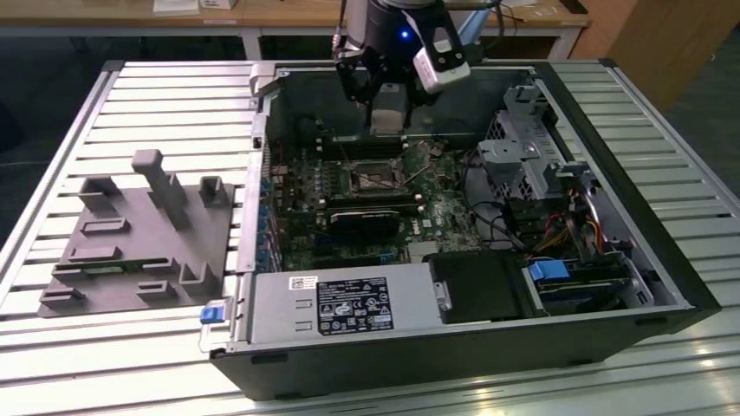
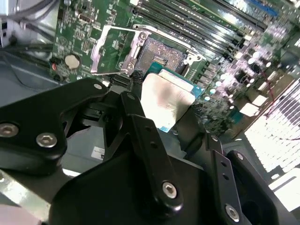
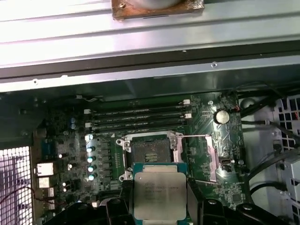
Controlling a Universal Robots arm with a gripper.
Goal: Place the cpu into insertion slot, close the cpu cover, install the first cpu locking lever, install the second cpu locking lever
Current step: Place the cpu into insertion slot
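In the first wrist view the cpu [image 3: 159, 190] hides the rim of the insertion slot [image 3: 151, 151] nearest it; the picture's edge cuts off the chip's end farthest from the slot, and the gripper [image 3: 159, 199] covers its two flanks

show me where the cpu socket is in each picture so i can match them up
Exterior view: socket straight under the gripper.
First wrist view: socket open and empty, just past the held chip.
Second wrist view: socket past the chip, beside its raised cover.
Shared landmark: the long memory slots along one side of the socket, seen in all three.
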